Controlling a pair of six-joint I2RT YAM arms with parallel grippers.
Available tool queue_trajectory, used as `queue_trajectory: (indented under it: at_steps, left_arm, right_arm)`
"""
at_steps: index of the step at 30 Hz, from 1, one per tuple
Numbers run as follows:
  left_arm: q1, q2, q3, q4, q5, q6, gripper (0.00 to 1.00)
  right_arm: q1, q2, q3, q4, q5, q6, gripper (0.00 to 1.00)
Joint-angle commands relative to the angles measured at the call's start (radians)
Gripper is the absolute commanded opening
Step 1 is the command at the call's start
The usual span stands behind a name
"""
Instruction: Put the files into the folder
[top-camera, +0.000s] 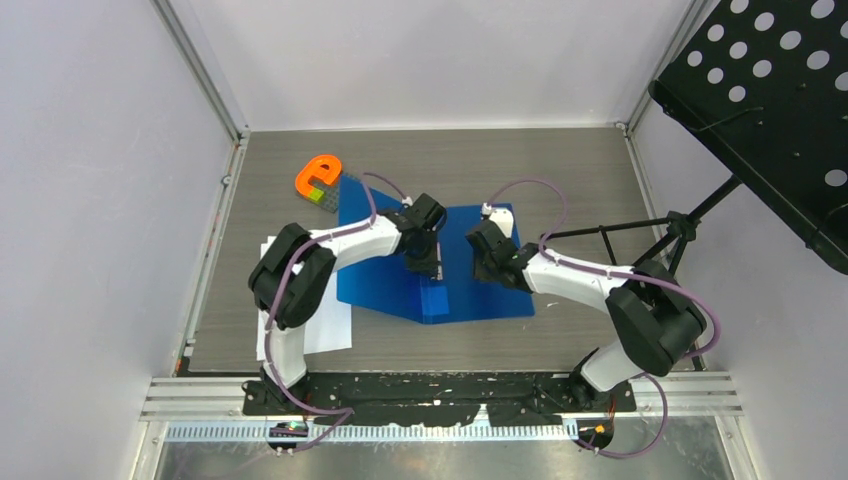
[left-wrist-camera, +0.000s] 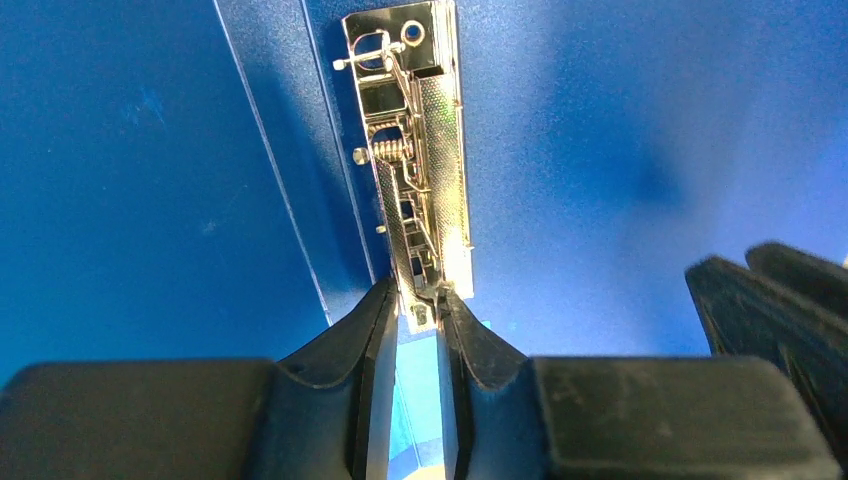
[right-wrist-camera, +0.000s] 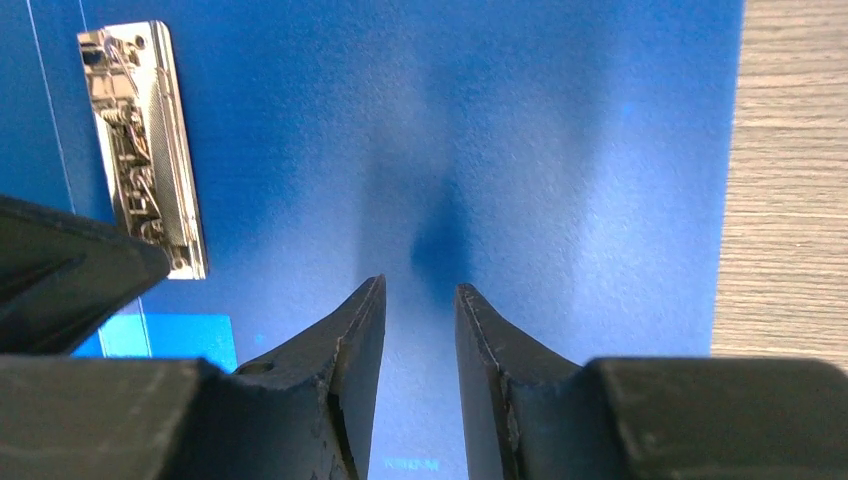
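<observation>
The blue folder (top-camera: 470, 290) lies open on the table, its metal clip (left-wrist-camera: 415, 170) running along the spine. My left gripper (left-wrist-camera: 420, 300) reaches down over the spine, shut on the near end of the clip, a fingertip pressed against each side. My right gripper (right-wrist-camera: 418, 290) hovers close over the folder's right inner cover (right-wrist-camera: 560, 150), open by a narrow gap with only blue plastic between the fingers. The files (top-camera: 325, 330), white sheets, lie on the table at the near left, partly under the left arm.
An orange letter-shaped piece (top-camera: 320, 176) with a small block sits just beyond the folder's far left corner. A black perforated music stand (top-camera: 770, 110) on a tripod (top-camera: 680, 228) overhangs the right side. White walls enclose the table.
</observation>
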Motion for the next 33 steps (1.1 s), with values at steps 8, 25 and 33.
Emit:
queue_trajectory:
  at_steps: [8, 25, 33]
  left_arm:
    - [-0.125, -0.173, -0.207, 0.109, 0.052, -0.175, 0.27]
    - [0.022, -0.265, 0.076, -0.266, -0.132, 0.149, 0.59]
    - [0.072, -0.355, 0.009, -0.261, -0.109, 0.211, 0.63]
  right_arm:
    - [-0.001, -0.041, -0.093, 0.111, -0.058, -0.003, 0.35]
    - [-0.031, 0.099, -0.041, 0.112, -0.098, -0.013, 0.34]
    - [0.038, 0.022, 0.036, 0.021, -0.057, -0.001, 0.57]
